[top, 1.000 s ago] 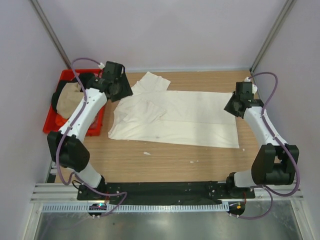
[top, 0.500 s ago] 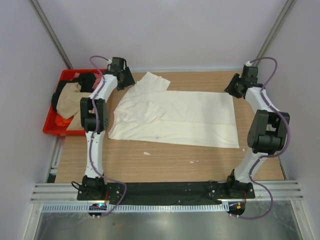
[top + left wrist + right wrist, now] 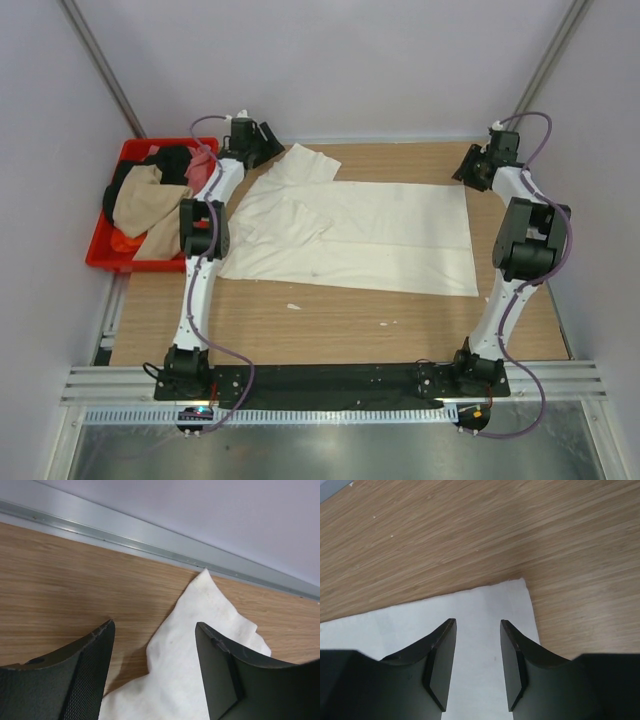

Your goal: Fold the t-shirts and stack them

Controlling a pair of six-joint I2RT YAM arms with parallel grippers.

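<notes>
Cream t-shirt, partly folded: sleeve tip just beyond our left gripper, hem corner just beyond our right gripper; both splayed, empty. We judge the first fold done; next, lower and pinch.

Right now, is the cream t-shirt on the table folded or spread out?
Partly folded. The cream t-shirt lies flat across the table, one sleeve sticking out; only its left part is rumpled.

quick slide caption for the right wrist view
Open right gripper poised above a corner of the cream t-shirt on the wooden table.
</notes>
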